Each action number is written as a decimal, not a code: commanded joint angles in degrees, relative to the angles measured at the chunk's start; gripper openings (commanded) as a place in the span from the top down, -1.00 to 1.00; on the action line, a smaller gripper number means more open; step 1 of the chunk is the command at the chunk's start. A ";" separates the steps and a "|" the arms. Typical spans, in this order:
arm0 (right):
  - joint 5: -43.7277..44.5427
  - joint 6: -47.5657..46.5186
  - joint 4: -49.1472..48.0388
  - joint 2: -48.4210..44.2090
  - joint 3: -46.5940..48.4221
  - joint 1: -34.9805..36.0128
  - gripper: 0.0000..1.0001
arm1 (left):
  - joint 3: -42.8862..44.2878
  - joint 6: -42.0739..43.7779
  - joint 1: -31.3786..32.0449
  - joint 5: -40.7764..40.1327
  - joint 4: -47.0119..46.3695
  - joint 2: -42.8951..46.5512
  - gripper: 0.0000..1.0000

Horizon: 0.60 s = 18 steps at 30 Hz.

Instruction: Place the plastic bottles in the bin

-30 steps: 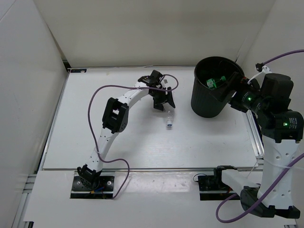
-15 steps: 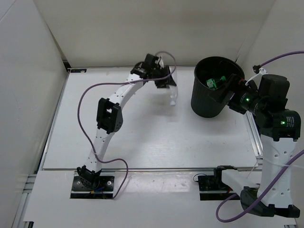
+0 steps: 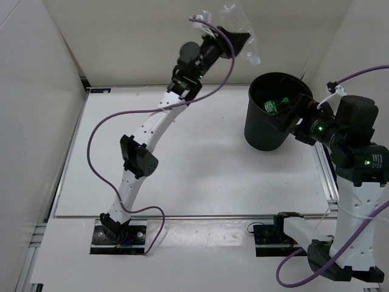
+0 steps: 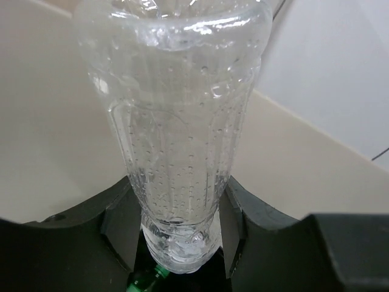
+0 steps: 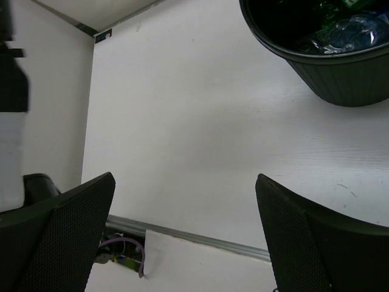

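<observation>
clear bottle [image 4: 182, 134]: see-through, speckled all over with tiny droplets; between the left gripper [image 4: 179, 234] fingers
left gripper: black
right gripper [image 5: 185, 179]: black, fine mesh pattern on pads [image 5: 73, 237]
bin [image 5: 340, 79]: black, faint vertical ribbing; ahead of right gripper
green bottle [image 3: 277, 105]: green, inside bin
table [image 3: 182, 170]: plain white, under right gripper
cables [image 3: 97, 131]: purple
left arm [image 3: 155, 121]: white, black joints

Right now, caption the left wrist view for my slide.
Left gripper clamped on a droplet-beaded clear plastic bottle.
</observation>
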<state>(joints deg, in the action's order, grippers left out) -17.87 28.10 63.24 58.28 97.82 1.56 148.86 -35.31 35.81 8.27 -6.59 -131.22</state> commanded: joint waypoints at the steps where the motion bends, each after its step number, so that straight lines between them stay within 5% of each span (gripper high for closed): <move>1: -3.84 -0.15 0.13 -1.42 0.89 -0.16 -1.00 | -0.85 3.23 3.82 -5.28 -2.99 -3.61 0.73; 11: -7.09 1.43 -0.40 -5.37 -5.62 -0.16 -1.00 | -1.90 3.76 5.49 -5.90 -2.65 -6.68 0.43; 16: -7.62 2.05 -1.01 -5.37 -6.15 -0.16 -1.00 | -1.90 2.35 8.22 -2.21 -1.50 -8.88 0.00; 18: -7.62 2.05 -1.02 -5.37 -6.68 -0.16 -1.00 | -2.69 3.22 9.01 -0.37 -0.45 -8.88 -0.34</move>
<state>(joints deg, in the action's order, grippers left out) -23.99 30.02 64.03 53.23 91.85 1.56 146.61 -32.56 42.22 4.36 -7.64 -140.40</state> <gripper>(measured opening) 0.998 0.659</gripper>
